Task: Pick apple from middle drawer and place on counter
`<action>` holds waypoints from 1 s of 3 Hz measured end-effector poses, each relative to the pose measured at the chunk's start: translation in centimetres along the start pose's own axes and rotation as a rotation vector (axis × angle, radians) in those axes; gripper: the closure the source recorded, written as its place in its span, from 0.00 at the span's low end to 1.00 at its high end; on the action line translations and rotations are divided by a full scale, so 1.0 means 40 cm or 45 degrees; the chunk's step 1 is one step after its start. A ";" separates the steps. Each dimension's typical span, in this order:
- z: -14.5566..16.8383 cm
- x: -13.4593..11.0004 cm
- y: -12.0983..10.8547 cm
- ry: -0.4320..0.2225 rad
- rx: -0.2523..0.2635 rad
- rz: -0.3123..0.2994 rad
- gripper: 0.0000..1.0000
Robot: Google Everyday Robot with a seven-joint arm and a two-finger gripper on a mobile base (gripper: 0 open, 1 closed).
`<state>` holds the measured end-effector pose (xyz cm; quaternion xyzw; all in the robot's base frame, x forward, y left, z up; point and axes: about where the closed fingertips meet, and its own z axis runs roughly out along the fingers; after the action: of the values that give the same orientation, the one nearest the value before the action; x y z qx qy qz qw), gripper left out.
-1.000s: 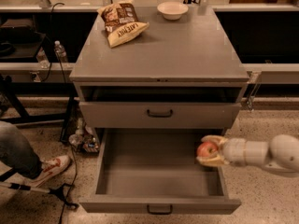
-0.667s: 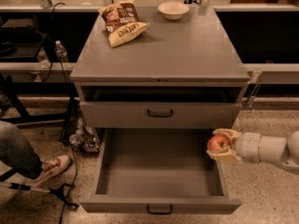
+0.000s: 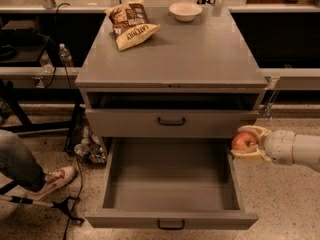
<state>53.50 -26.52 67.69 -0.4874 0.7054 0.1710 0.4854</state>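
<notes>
Speckled floor [image 3: 290, 204], dark shelving behind, matte grey cabinet in mid. Counter [image 3: 200, 59] flat, square: crinkly chip bag [image 3: 131, 24] back-left, small white bowl [image 3: 185, 11] back-ctr. Middle drawer [image 3: 170, 184] stands open, deep boxy tray. Person's leg w/ sneaker [image 3: 54, 178] at left, well apart. White arm [image 3: 295, 149] horiz. from right edge. Gripper [image 3: 242, 143] just outside drawer's right wall, fingers clamped on round red apple [image 3: 244, 141], below counter lvl.
</notes>
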 end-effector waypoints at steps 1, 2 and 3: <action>-0.005 -0.024 -0.024 -0.034 0.006 0.038 1.00; -0.076 -0.119 -0.070 -0.089 0.058 0.004 1.00; -0.168 -0.258 -0.137 -0.129 0.160 -0.078 1.00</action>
<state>55.26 -28.48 80.90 -0.4679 0.6741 0.1360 0.5551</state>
